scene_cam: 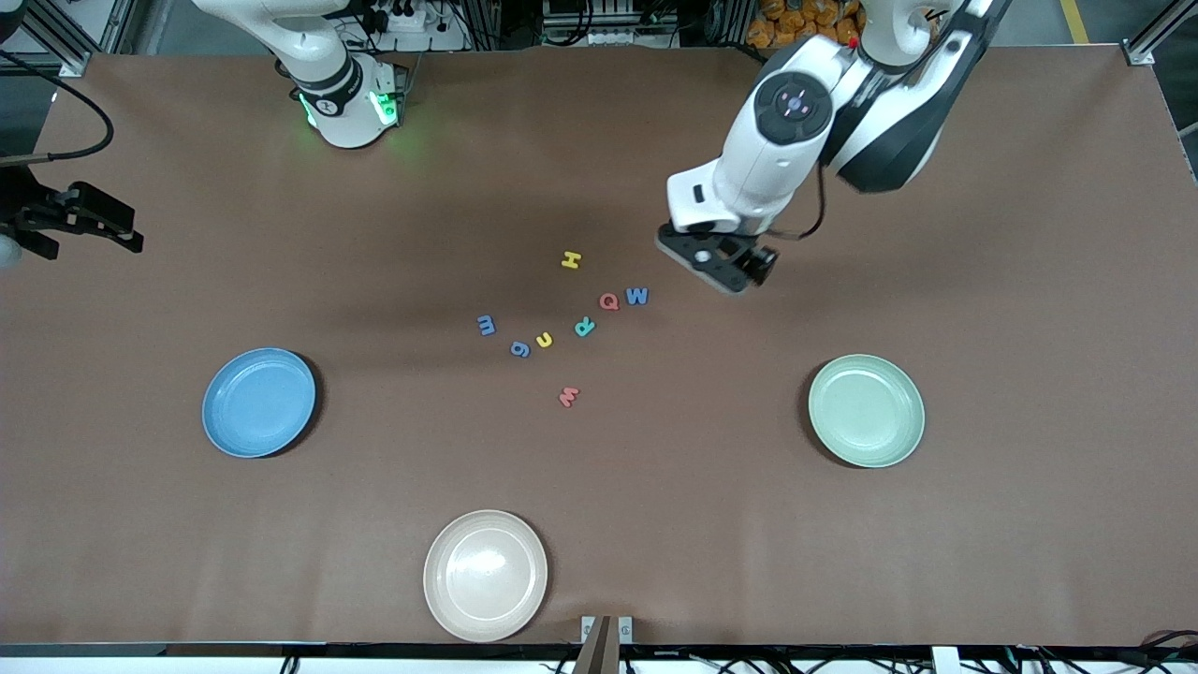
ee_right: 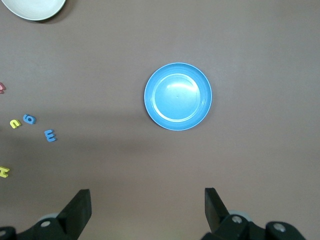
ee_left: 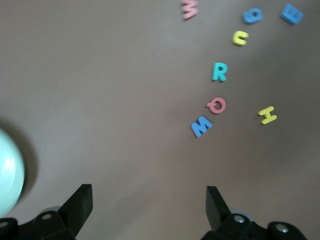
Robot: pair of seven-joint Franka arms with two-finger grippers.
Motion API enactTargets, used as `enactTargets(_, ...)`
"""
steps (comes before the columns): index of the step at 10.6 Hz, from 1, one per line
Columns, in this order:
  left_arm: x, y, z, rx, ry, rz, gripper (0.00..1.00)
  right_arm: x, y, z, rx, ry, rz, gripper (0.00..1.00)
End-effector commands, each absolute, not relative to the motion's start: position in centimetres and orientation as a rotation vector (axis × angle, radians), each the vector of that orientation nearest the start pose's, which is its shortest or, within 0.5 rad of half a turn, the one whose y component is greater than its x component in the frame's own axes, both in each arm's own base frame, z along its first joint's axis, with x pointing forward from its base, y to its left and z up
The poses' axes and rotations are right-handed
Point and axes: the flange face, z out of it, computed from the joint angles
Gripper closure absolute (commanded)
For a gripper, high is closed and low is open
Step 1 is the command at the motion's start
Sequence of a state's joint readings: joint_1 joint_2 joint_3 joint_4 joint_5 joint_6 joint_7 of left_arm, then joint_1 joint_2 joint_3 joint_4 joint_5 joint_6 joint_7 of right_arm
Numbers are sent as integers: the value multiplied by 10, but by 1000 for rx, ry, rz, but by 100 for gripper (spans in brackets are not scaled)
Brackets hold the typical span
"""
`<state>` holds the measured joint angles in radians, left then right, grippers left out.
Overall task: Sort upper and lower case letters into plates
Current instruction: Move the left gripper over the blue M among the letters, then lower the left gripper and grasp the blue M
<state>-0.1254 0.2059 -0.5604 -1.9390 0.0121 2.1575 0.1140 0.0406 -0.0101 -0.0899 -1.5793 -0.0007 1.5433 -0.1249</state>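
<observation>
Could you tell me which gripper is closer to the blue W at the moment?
The left gripper, open, hangs beside the blue W. The right gripper, open, waits high over the table near the blue plate.

Open left gripper (ee_left: pixel 149 210) over letters (ee_left: pixel 218 72)

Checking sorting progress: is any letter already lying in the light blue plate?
No, the light blue plate holds nothing in the right wrist view.
</observation>
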Motion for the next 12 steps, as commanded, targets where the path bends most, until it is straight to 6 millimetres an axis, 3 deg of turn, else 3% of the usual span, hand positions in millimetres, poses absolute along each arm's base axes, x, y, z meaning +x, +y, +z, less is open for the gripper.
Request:
enactTargets(1, 452, -382, 363, -2857, 1580, -125, 0, 548, -27, 625, -3137, -120, 19, 0)
enactTargets(4, 426, -427, 314, -2595, 1872, -179, 0, 549, -26, 624, -3137, -125, 14, 0)
enactTargets(7, 403, -452, 274, -2609, 1937, -146, 0, 550, -19, 624, -3141, -147, 10, 0)
enactTargets(10, 399, -455, 236, -2461, 2054, -168, 9, 548, -22, 622, -3140, -140, 32, 0)
enactTargets(12, 395, -458, 222, -2427, 2083, -147, 11, 548, -20, 618, -3140, -142, 37, 0)
